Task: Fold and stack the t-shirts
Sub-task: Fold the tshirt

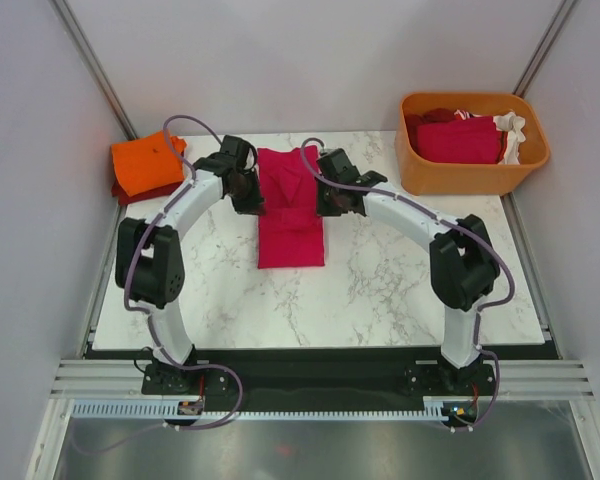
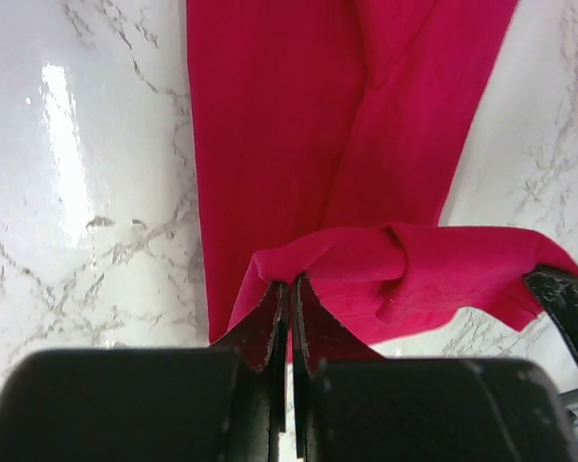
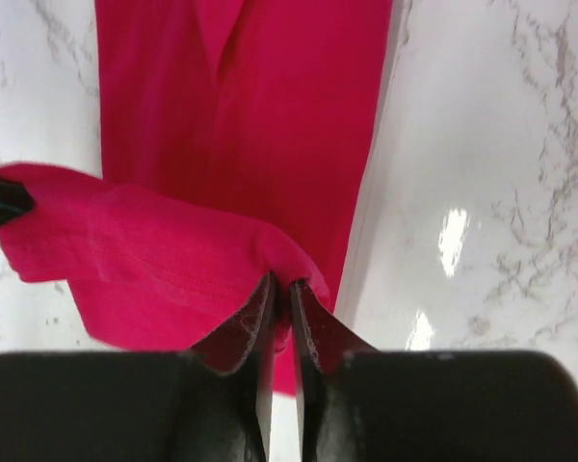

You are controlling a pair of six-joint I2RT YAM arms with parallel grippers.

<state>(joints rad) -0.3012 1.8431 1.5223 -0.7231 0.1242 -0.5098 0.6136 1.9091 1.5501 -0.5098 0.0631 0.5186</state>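
Observation:
A crimson-pink t-shirt (image 1: 290, 225) lies as a long narrow strip in the middle of the marble table (image 1: 380, 290). My left gripper (image 1: 252, 200) is shut on the strip's near left corner (image 2: 299, 265). My right gripper (image 1: 332, 200) is shut on its near right corner (image 3: 270, 255). Both hold that near edge lifted above the flat part of the shirt (image 2: 299, 115), which also shows in the right wrist view (image 3: 270, 115). A folded orange t-shirt (image 1: 146, 162) lies on a folded dark red one (image 1: 140, 190) at the far left.
An orange plastic tub (image 1: 470, 170) at the far right holds dark red (image 1: 458, 138) and white (image 1: 513, 130) shirts. Grey walls stand close on both sides. The table's near edge runs just ahead of the arm bases.

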